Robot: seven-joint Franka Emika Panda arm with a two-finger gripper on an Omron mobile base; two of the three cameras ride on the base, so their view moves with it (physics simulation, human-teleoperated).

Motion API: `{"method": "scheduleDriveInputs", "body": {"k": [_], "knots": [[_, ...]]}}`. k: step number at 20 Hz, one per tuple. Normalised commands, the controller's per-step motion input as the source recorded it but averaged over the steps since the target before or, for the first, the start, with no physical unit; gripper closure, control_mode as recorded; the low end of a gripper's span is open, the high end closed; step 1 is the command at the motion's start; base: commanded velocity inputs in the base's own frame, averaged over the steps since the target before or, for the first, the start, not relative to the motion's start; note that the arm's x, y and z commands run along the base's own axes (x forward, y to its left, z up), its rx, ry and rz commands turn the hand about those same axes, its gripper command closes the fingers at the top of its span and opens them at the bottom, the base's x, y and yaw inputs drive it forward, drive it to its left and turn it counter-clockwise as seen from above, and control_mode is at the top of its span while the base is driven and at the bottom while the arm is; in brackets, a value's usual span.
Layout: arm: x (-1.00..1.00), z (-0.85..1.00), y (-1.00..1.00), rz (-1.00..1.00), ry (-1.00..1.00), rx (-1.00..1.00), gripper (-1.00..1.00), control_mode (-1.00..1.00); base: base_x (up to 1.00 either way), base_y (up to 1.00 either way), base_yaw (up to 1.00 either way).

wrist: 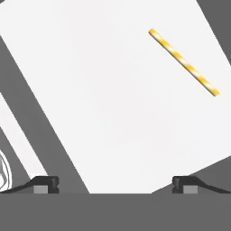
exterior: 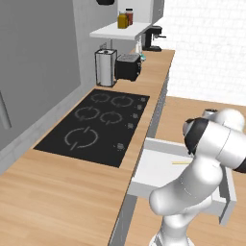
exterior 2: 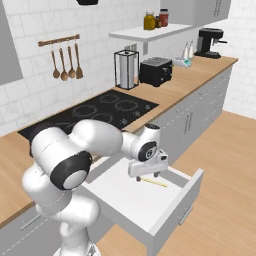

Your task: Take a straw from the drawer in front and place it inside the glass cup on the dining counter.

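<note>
Drawer [exterior 2: 150, 207] stands pulled out below the wooden worktop [exterior 2: 165, 92] with black cooktop [exterior 2: 107, 112], lower centre of the right base view; white inside, bare apart from one item; in the left base view its near wall [exterior: 158, 146] sits lower right, partly behind the arm.

Straw [wrist: 183, 62] lies flat on the drawer floor, upper right of the hand view, running diagonally from upper left to lower right; yellow with pale stripes; in the right base view it shows as a thin yellow line [exterior 2: 154, 182] just below the gripper, toward the drawer's front panel; a short yellow sliver [exterior: 181, 163] in the left base view.

Gripper [exterior 2: 146, 175] hangs above the drawer floor, jaws spread wide, holding nothing; finger tips [wrist: 45, 182] sit at the bottom corners of the hand view, the straw well off to one side of the line between them.

Judgement: straw likely very light, thin, stiff enough to lift but easy to crush or flick away; round and smooth, so apt to roll; best taken near mid-length, jaws across its width, hand first shifted over it and turned square to its axis; a gentle close.
</note>
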Motion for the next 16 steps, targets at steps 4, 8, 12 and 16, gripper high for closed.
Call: {"method": "scheduleDriveInputs", "body": {"k": [4,8,12,16], "knots": [[0.18,-0.34,0.31,0.02,-0.02,0.0,-1.0,-1.0,0.0,0.0,0.0],[0.22,-0.3,0.25,0.03,-0.05,0.0,-1.0,-1.0,0.0,0.0,0.0],[0.2,-0.25,0.23,0.02,-0.05,0.0,-1.0,-1.0,0.0,0.0,0.0],[0.17,-0.23,0.18,0.02,-0.06,0.0,-1.0,-1.0,0.0,0.0,0.0]]}}
